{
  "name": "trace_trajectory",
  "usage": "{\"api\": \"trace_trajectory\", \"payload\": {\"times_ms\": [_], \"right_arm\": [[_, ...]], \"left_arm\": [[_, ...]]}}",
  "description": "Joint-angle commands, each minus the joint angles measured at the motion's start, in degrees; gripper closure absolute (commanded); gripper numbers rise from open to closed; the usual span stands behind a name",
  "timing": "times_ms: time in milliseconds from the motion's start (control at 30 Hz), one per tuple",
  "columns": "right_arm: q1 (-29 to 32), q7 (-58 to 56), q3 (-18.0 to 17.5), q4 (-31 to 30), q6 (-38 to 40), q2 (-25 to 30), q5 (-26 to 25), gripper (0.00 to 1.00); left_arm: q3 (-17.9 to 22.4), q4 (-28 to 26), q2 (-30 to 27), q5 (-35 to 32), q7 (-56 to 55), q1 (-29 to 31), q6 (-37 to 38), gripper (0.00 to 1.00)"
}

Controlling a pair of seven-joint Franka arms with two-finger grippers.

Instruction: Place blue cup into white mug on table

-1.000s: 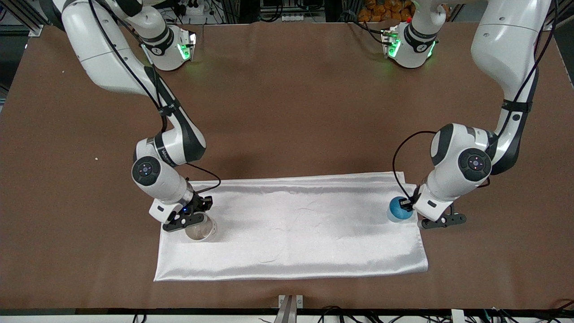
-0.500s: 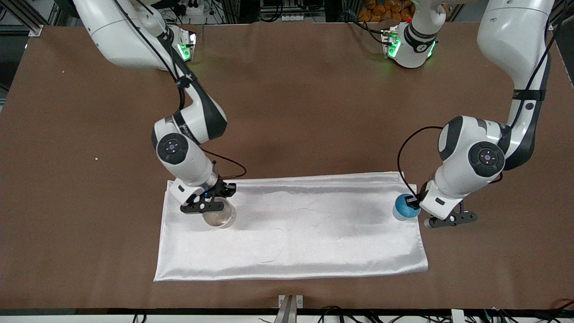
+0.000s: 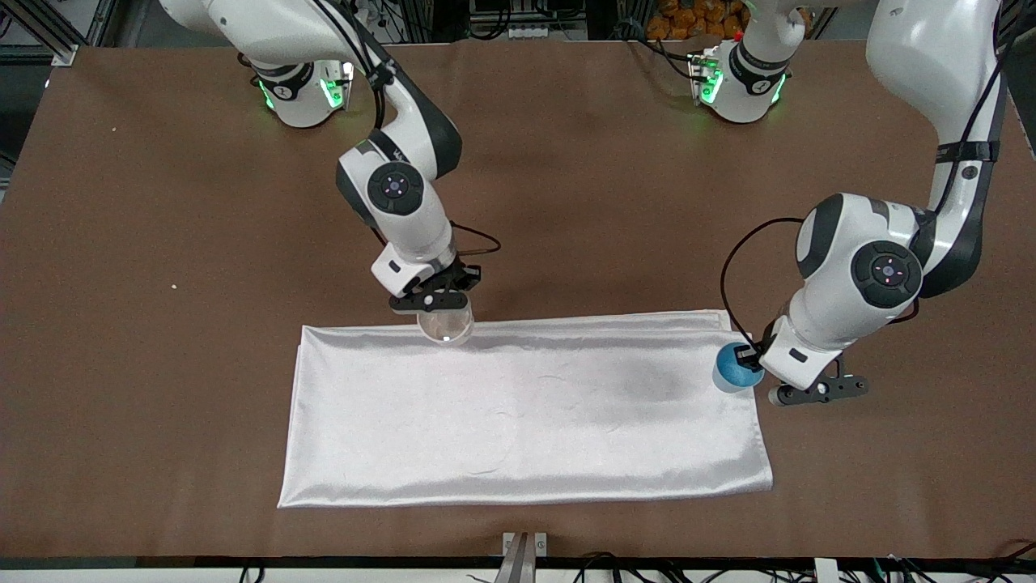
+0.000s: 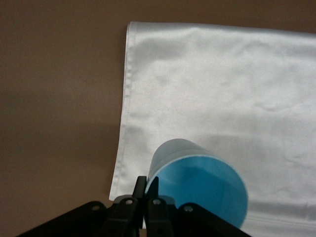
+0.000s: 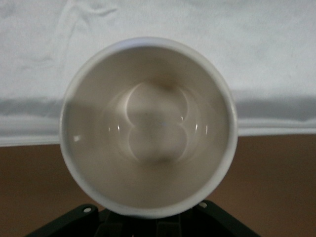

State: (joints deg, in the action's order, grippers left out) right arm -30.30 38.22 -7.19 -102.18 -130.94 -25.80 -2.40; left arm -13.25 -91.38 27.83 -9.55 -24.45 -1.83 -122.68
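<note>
Both grippers carry: right gripper [image 3: 431, 304] has the mug [image 3: 445, 325], left gripper [image 3: 749, 368] has the cup [image 3: 735, 368].

Right gripper's fingers are pinched on the mug at its rim, holding it upright and mouth-up over the cloth [image 3: 526, 413] edge that lies toward the robots' bases; the right wrist view shows its cream inside empty. Left gripper's fingers [image 4: 140, 190] are pressed onto the cup's wall, one inside and one outside, and the blue cup hangs mouth-up over the cloth's corner at the left arm's end. Cup and mug are well apart. My judgement: the step in hand is carrying the mug off the cloth to bare table [image 3: 162, 243]. Next, the mug must be set down upright and let go; then the cup must be brought over its mouth, centred closely since the fit looks snug, and lowered in.
</note>
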Motion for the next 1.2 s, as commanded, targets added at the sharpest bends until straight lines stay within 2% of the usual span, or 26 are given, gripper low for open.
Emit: {"api": "trace_trajectory", "payload": {"times_ms": [0,333,1167], "right_arm": [[-4.76,3.78,0.51,-6.8,-1.69,5.15,0.55,1.0],[-9.69,7.65,0.6,-12.95,-15.04,4.18,0.55,1.0],[-13.82,10.29,0.95,-14.01,-19.0,-1.44,-0.33,1.0]], "left_arm": [[-0.37,0.33,-1.81,-1.7,-1.21,-0.8,2.62,1.0],[-0.64,3.84,-2.26,-1.7,-1.12,-1.07,9.12,1.0],[-0.72,4.72,-2.43,-1.79,-1.12,-1.24,11.23,1.0]]}}
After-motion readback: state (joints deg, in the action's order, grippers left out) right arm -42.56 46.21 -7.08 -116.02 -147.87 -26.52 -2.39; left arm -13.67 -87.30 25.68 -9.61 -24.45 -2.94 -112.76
